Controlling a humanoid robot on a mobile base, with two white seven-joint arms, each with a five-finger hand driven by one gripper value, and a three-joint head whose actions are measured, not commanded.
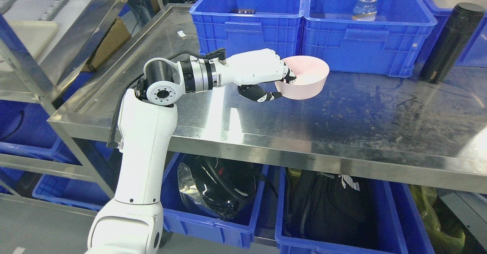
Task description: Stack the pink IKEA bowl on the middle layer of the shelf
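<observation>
A pink bowl [306,78] is held upright above the steel shelf [342,120], just in front of the blue crates. My left hand [279,86] reaches in from the left and is shut on the bowl's left rim: the fingers [289,75] hook over the rim into the bowl, and the thumb [262,94] presses the outer wall from below. The arm runs from the lower left up over the shelf's front edge. My right arm does not show.
Two blue crates [247,25] [369,37] stand behind the bowl, the right one holding a water bottle [364,3]. A black flask [451,42] stands at the far right. Blue bins with dark items [220,193] fill the level below. A steel frame [26,67] stands at left.
</observation>
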